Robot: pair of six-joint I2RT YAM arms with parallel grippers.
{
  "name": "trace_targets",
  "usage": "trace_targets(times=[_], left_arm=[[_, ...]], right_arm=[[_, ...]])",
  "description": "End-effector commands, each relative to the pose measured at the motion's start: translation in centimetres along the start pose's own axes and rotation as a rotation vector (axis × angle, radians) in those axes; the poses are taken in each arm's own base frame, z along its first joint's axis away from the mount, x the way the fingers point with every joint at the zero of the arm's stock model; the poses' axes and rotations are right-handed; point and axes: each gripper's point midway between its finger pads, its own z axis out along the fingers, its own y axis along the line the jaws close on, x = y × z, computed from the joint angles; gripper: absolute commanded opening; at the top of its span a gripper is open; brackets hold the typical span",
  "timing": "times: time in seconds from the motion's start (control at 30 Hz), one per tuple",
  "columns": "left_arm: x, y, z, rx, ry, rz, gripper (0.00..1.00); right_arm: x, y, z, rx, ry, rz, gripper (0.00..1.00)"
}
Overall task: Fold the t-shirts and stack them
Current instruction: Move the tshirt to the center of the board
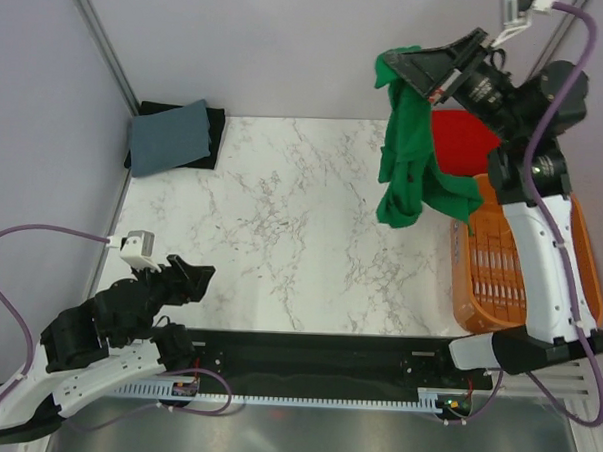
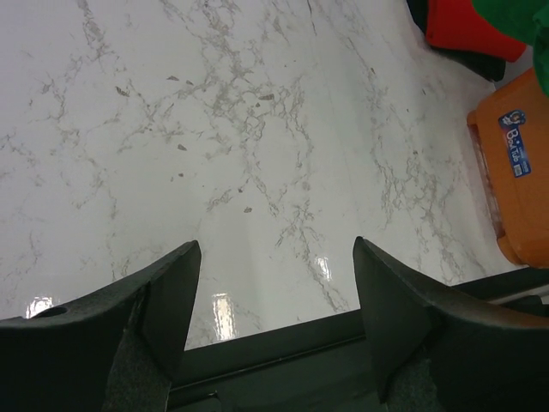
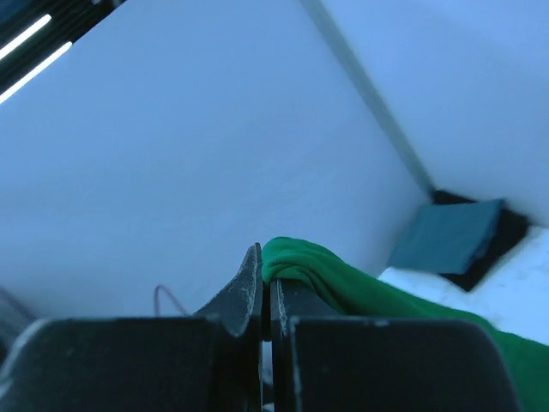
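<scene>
Blue sticker on the orange slatted plastic basket — writing too small to read. Right gripper clamped tight on the dangling bright green cloth t-shirt — left gripper spread wide.

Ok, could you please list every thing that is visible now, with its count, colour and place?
table: one, white marble pattern, under everything
green t-shirt: one, bright green, hanging in the air at the far right
red t-shirt: one, bright red, far right, behind the green one
basket: one, orange, right edge
black cloth: one, black, far left corner
folded cloth: one, grey-blue, on top of the black cloth
cables: two, purple, one on each side
left hand: one, black, open, low at near left, holding nothing
right hand: one, black, shut on the green t-shirt, raised at far right
</scene>
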Motion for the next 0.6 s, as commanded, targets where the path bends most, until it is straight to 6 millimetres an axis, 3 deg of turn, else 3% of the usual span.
trace_targets(times=[0.0,0.03,0.07,0.1,0.13,0.17,0.3,0.4,0.47,0.57], left_arm=[[-0.4,0.4,0.2,-0.032,-0.026,-0.03,0.79],[-0.4,0.4,0.2,-0.035,-0.023,-0.027,0.78],[-0.4,0.4,0.2,-0.037,-0.021,-0.025,0.78],[-0.3,0.4,0.3,-0.041,-0.018,-0.022,0.78],[-0.3,0.4,0.3,-0.043,-0.016,-0.021,0.78],[-0.3,0.4,0.4,-0.045,-0.018,-0.022,0.77],[-0.4,0.6,0.3,-0.056,-0.026,-0.03,0.77],[-0.4,0.6,0.3,-0.056,-0.025,-0.03,0.77],[-0.4,0.7,0.4,-0.061,-0.023,-0.028,0.77],[-0.2,0.7,0.5,-0.071,-0.015,-0.019,0.77]], right_arm=[[2.6,6.3,2.2,-0.283,0.122,0.002,0.0],[5.6,8.9,3.1,-0.376,0.214,-0.042,0.0],[9.6,6.6,5.3,-0.322,0.346,0.009,0.0],[8.8,10.2,5.0,-0.406,0.337,-0.047,0.0],[10.7,11.7,5.3,-0.455,0.39,-0.033,0.0],[11.5,11.6,6.2,-0.465,0.401,-0.014,0.0],[12.0,12.7,6.9,-0.537,0.399,0.023,0.0],[12.0,14.4,5.5,-0.655,0.41,0.051,0.0],[10.0,16.9,4.4,-0.751,0.354,0.054,0.0],[8.4,18.4,5.2,-0.823,0.311,0.08,0.0]])
